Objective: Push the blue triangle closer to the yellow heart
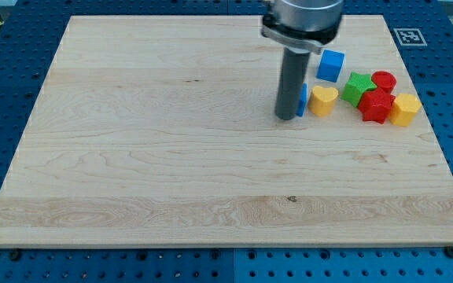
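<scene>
The yellow heart (pixel 323 100) lies at the board's upper right. The blue triangle (pixel 301 101) sits just to its left, mostly hidden behind my rod, with only a thin blue strip showing. My tip (pixel 287 117) rests on the board right against the blue triangle's left side. The triangle and the heart look almost touching.
A blue cube (pixel 332 65) lies above the heart. To the right is a cluster: a green block (pixel 358 87), a red cylinder (pixel 384 80), a red star-like block (pixel 376 105) and a yellow hexagon block (pixel 405 109). The wooden board (pixel 171 157) ends close beyond them.
</scene>
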Tool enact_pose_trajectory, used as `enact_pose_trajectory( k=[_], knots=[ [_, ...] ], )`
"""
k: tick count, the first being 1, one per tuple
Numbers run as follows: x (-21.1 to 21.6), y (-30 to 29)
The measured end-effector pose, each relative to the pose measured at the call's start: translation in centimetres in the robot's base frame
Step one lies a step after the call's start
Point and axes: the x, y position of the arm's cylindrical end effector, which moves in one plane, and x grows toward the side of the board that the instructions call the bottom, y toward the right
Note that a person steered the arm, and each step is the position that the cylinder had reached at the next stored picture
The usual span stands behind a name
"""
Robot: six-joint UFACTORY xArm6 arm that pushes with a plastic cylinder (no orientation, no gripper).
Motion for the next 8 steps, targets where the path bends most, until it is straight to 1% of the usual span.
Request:
enact_pose_trajectory(
  k=[1, 2, 3, 4, 5, 6, 8],
  knots=[
    [-0.4, 4.4],
    [-0.4, 7.1],
    [0.0, 7.1],
    [1.5, 5.0],
    [2.9, 0.6],
    [2.7, -2.5],
    [-3.8, -3.1]
  ],
)
